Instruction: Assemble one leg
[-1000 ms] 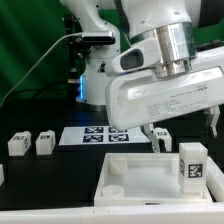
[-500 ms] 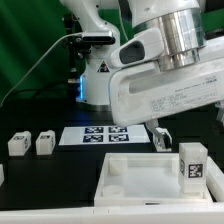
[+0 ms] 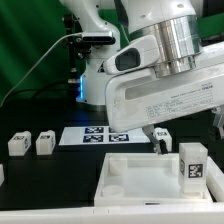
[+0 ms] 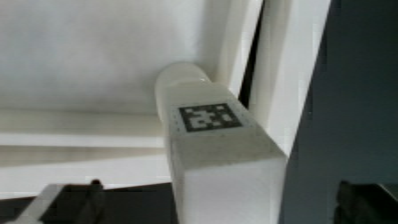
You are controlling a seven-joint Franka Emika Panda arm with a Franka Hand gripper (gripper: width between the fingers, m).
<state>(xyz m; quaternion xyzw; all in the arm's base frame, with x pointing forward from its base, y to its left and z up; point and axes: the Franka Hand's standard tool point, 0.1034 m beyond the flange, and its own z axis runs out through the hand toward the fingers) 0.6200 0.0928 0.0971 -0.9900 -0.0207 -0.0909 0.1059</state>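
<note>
A leg (image 3: 192, 163), a white block with a marker tag, stands upright at the exterior view's right end of the white tray (image 3: 130, 180). My gripper (image 3: 160, 137) hangs just behind and to the left of it. It is open. In the wrist view the tagged leg (image 4: 214, 120) lies between my two dark fingers (image 4: 71, 200), which stand wide apart and do not touch it. Two more legs (image 3: 18, 144) (image 3: 45, 143) sit on the table at the exterior view's left. Part of another shows at the left edge (image 3: 2, 172).
The marker board (image 3: 95, 135) lies on the black table behind the tray. The arm's white base (image 3: 95, 80) and a cable stand at the back in front of a green backdrop. The arm's big white hand body (image 3: 165, 95) hides the right rear.
The arm's hand body shifted slightly up and back down. The fingers shifted with it; the leg and the tray stay where they were.
</note>
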